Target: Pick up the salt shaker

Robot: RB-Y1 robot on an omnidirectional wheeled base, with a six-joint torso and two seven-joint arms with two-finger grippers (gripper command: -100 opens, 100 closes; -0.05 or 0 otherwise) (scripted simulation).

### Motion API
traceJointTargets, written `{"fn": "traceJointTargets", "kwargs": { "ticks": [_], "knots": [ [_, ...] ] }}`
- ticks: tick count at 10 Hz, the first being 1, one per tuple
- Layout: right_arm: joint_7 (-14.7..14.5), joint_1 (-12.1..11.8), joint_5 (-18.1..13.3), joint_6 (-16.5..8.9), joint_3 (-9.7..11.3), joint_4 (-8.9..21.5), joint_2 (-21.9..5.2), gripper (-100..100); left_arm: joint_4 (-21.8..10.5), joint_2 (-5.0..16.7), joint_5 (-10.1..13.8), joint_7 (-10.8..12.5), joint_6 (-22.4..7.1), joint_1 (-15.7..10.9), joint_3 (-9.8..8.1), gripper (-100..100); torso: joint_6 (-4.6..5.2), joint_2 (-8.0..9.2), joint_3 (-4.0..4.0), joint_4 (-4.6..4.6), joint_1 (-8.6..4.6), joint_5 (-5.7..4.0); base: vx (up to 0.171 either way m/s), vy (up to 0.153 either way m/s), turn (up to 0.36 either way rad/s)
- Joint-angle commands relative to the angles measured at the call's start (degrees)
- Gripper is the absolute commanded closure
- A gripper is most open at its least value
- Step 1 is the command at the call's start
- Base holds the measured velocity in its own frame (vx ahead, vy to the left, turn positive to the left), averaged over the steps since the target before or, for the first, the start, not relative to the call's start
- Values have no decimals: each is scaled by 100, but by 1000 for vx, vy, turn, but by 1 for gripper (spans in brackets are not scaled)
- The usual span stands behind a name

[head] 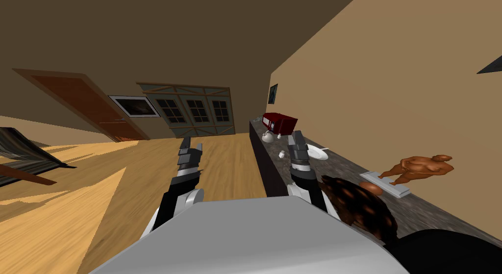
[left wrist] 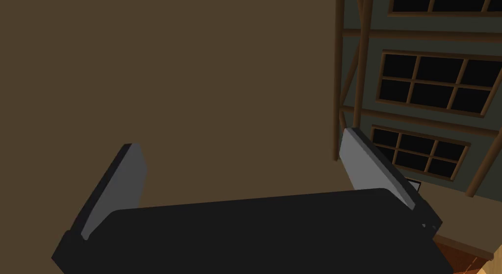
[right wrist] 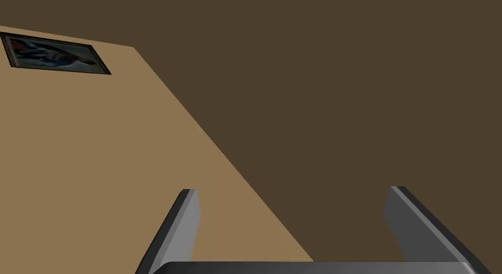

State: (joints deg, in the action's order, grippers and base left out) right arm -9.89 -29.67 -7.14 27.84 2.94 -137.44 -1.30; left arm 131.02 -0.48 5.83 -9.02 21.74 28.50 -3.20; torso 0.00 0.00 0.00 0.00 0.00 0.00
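Dark speckled counter (head: pixel 343 167) ran along the tan wall on my right. Nearest on it sat a dark brown mottled lump (head: pixel 360 207). Just past that, an orange-brown figurine (head: pixel 419 169) stood on a white base.

Farther along, the right gripper (head: pixel 296 135) hung above the counter, its two fingers spread wide with nothing between them. The salt shaker (head: pixel 282 154), small and white, stood upright on the counter. It was near that claw's wrist, short of the fingertips and on the side toward the left arm, apart from the arm itself. On the claw's other side, toward the wall, lay a white plate (head: pixel 316 152).

Beyond the fingertips stood a white teapot (head: pixel 268 137), then a dark red box (head: pixel 279 122) at the counter's far end.

The left gripper (head: pixel 191 143) was held out over the wood floor (head: pixel 225 158), well apart from the counter, fingers likewise spread and empty.
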Motion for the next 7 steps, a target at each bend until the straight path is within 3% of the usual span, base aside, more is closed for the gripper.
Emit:
{"fn": "traceJointTargets", "kwargs": {
  "ticks": [1, 7],
  "knots": [
    [-154, 25, -68, 7, -96, 115, -228, -100, 0, 0, 0, 0, 0, 0, 0, 0, 0, 0, 0, 0, 0, 0, -2, 13, 1],
    [-986, 168, -437, 53, -640, 751, -697, -100, 0, 0, 0, 0, 0, 0, 0, 0, 0, 5, 3, 1, 15, 3, -16, 39, 8]
  ]
}}
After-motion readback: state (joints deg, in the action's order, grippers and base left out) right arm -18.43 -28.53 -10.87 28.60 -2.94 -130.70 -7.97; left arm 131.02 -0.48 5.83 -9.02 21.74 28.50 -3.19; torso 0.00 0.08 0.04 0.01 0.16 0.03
